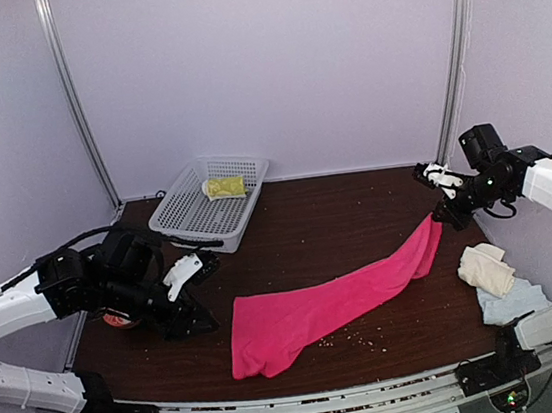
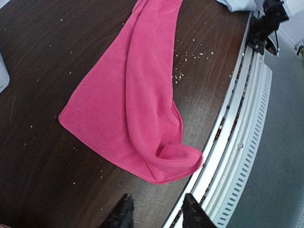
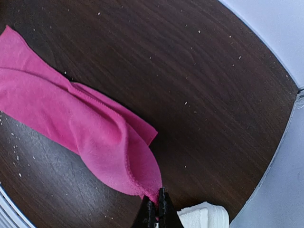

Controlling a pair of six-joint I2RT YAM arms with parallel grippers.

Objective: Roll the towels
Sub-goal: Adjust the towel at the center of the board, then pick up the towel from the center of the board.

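A hot-pink towel (image 1: 329, 306) lies stretched in a long diagonal band across the dark table, its near end (image 2: 128, 99) folded over by the front edge. My right gripper (image 1: 436, 215) is shut on the towel's far corner (image 3: 95, 133) and holds that corner raised; in its wrist view the right gripper (image 3: 156, 205) pinches the hem. My left gripper (image 1: 198, 323) hovers just left of the towel's near end. In its own view the left gripper (image 2: 156, 211) stands open, nothing between the fingers. A lime-yellow towel (image 1: 224, 187) sits rolled in the basket.
A white mesh basket (image 1: 182, 218) stands at the back left. A cream towel (image 1: 486, 269) and a pale-blue towel (image 1: 512, 300) are heaped at the right edge, just below the right gripper. Crumbs dot the table near the metal front rail (image 2: 247, 118).
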